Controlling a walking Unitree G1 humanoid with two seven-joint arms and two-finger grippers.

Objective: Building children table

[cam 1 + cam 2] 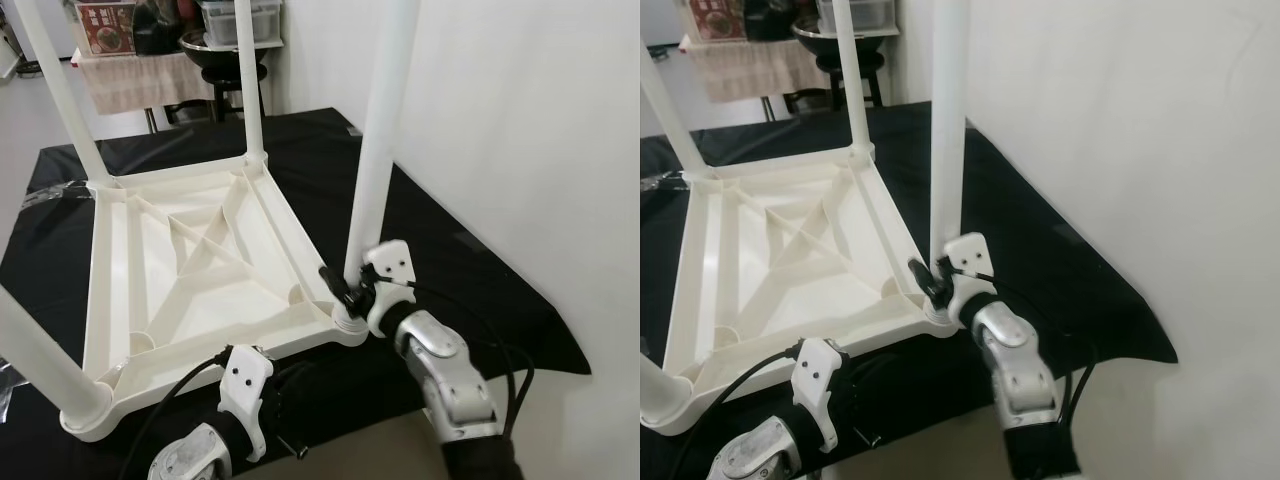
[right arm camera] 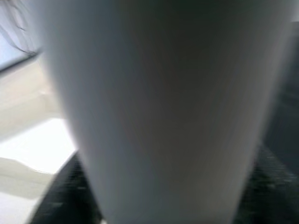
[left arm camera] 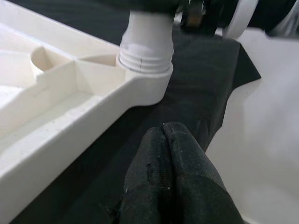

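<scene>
A white plastic children's table (image 1: 190, 260) lies upside down on a black cloth (image 1: 450, 240), with its legs pointing up. My right gripper (image 1: 345, 285) is shut on the near right leg (image 1: 375, 150) just above its corner socket (image 3: 145, 56). That leg (image 2: 163, 112) stands very close in the right wrist view. My left gripper (image 3: 163, 128) hovers over the cloth by the table's front edge, a little short of that socket. Its black fingers (image 3: 187, 163) are shut with nothing between them.
Three other legs stand at the far left (image 1: 60, 90), far right (image 1: 250, 80) and near left (image 1: 40, 365) corners. A white wall (image 1: 520, 120) runs close along the right. A black stool (image 1: 235, 75) and a towel-draped shelf (image 1: 130, 80) stand behind.
</scene>
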